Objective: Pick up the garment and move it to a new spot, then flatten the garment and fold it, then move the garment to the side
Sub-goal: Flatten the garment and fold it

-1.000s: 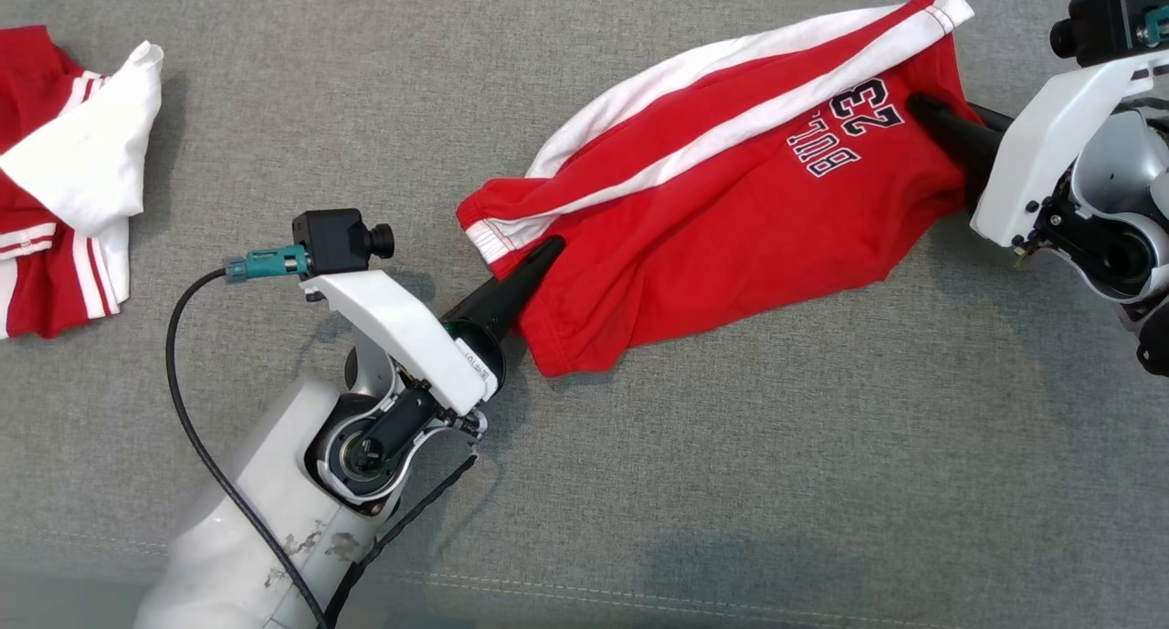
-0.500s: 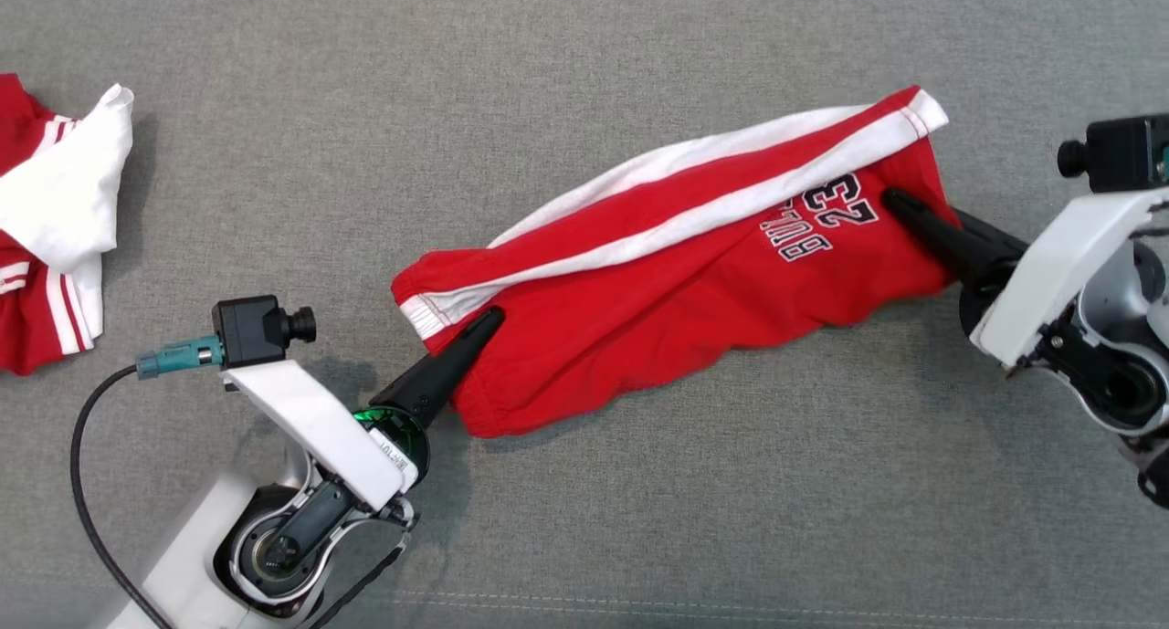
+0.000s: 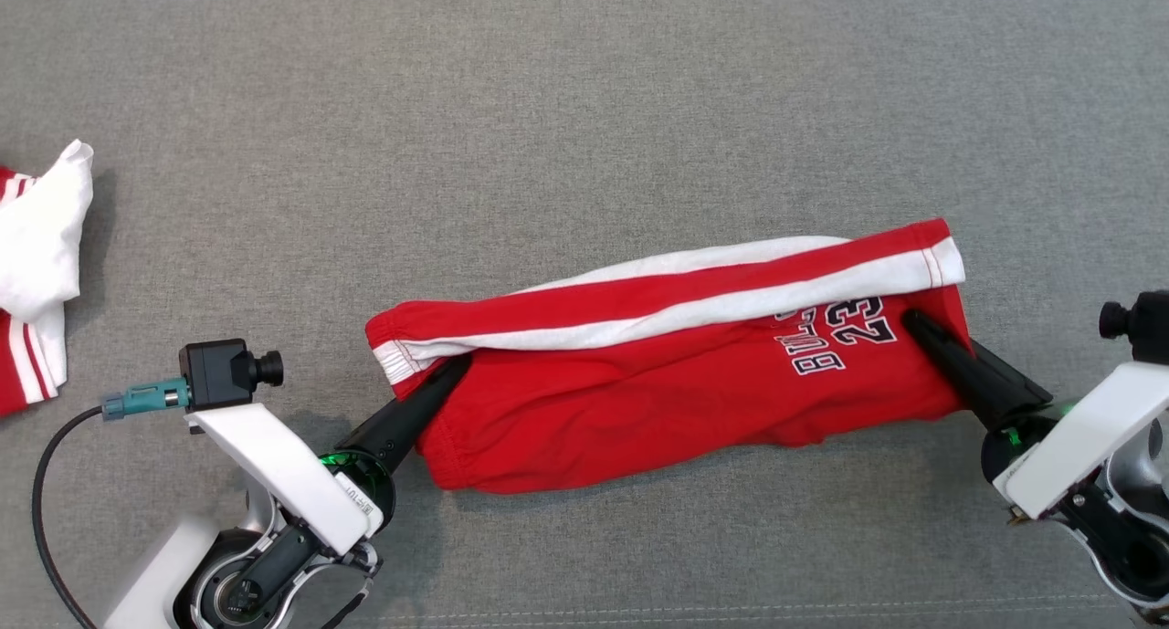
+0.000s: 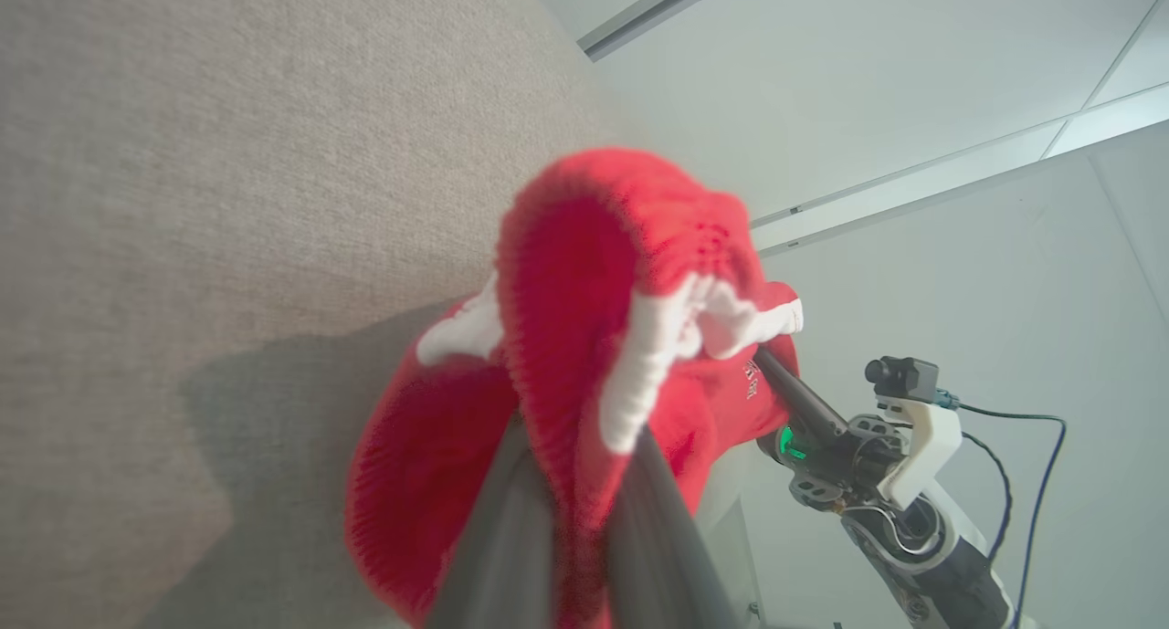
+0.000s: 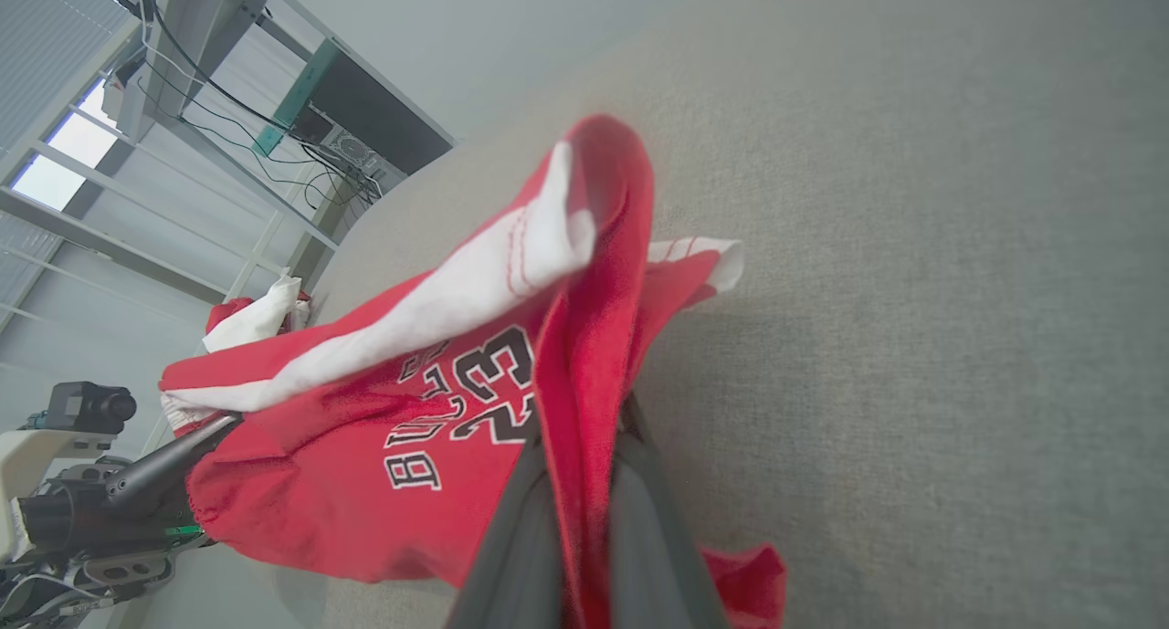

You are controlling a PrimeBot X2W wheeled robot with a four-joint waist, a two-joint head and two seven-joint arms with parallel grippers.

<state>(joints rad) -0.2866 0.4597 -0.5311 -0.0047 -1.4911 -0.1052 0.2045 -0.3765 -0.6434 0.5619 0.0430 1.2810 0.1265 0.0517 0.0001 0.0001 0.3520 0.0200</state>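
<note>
The garment (image 3: 658,382) is a pair of red shorts with white side stripes and a dark number print. It hangs stretched between both grippers above the grey cloth surface (image 3: 584,109). My left gripper (image 3: 454,371) is shut on its left end, near the waistband. My right gripper (image 3: 913,323) is shut on its right end, beside the print. In the left wrist view the red fabric (image 4: 584,355) bunches between the fingers (image 4: 498,529). The right wrist view has the garment (image 5: 438,373) pinched in the same way, with my left gripper (image 5: 215,425) at its far end.
A second red and white garment (image 3: 36,264) lies crumpled at the left edge of the surface. A stitched seam (image 3: 731,618) runs along the near edge. A black cable (image 3: 46,510) loops from the left wrist camera.
Both grippers have carried the garment toward the near edge and pulled it straighter, from a slanted hang to nearly level. The head view has shifted too, so the other garment sits further left.
</note>
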